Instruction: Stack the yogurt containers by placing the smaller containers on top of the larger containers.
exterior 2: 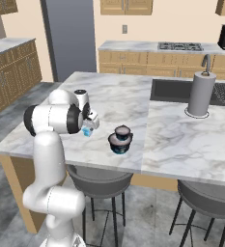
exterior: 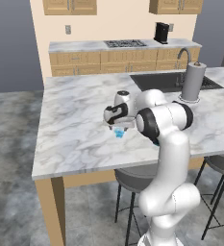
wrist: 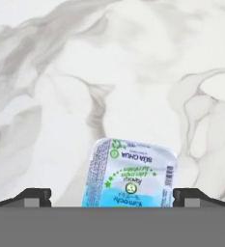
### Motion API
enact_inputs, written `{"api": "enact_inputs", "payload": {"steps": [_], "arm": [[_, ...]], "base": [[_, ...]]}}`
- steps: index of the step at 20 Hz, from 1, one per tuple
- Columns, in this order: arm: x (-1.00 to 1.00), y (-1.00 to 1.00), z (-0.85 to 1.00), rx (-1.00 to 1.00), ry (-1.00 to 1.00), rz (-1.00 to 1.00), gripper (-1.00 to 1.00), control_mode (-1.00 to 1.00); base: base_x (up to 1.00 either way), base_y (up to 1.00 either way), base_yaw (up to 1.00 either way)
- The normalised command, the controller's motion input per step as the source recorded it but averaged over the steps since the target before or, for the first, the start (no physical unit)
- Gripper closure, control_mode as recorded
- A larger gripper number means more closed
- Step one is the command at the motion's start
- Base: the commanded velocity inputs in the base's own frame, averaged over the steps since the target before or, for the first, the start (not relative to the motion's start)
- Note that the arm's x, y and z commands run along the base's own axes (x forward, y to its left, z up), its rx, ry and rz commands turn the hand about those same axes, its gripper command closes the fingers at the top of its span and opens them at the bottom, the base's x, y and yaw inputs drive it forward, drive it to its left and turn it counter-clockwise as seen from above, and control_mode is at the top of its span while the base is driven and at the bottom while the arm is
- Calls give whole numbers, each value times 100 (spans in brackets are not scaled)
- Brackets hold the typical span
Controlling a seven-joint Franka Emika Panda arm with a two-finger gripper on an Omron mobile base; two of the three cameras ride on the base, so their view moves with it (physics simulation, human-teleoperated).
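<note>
On the grey-veined white marble island counter [exterior: 75, 125], the tiny pale-blue cup with a printed foil lid [wrist: 131, 173] sits directly beneath the gripper [wrist: 112, 197], between fingers [wrist: 36, 195] spread wide and not touching it. To its right, the small dark tub [exterior 2: 122, 131] is stacked on the wider dark-blue tub [exterior 2: 119, 144].
</note>
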Motion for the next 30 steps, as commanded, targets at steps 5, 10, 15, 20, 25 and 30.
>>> {"api": "enact_inputs", "payload": {"steps": [5, 10, 15, 20, 25, 30], "arm": [[2, 0, -24, 0, 4, 0, -100, -100], [6, 0, -23, 0, 4, 0, -100, -100], [13, 0, -24, 0, 4, 0, -100, -100], [9, 11, -24, 0, 5, 0, -100, -100], [0, 28, -27, -1, 5, 0, -100, -100], [-2, 23, -40, -2, 5, 0, -100, -100]], "base": [[0, 0, 0], [0, 0, 0], [0, 0, 0], [0, 0, 0], [0, 0, 0], [0, 0, 0]]}}
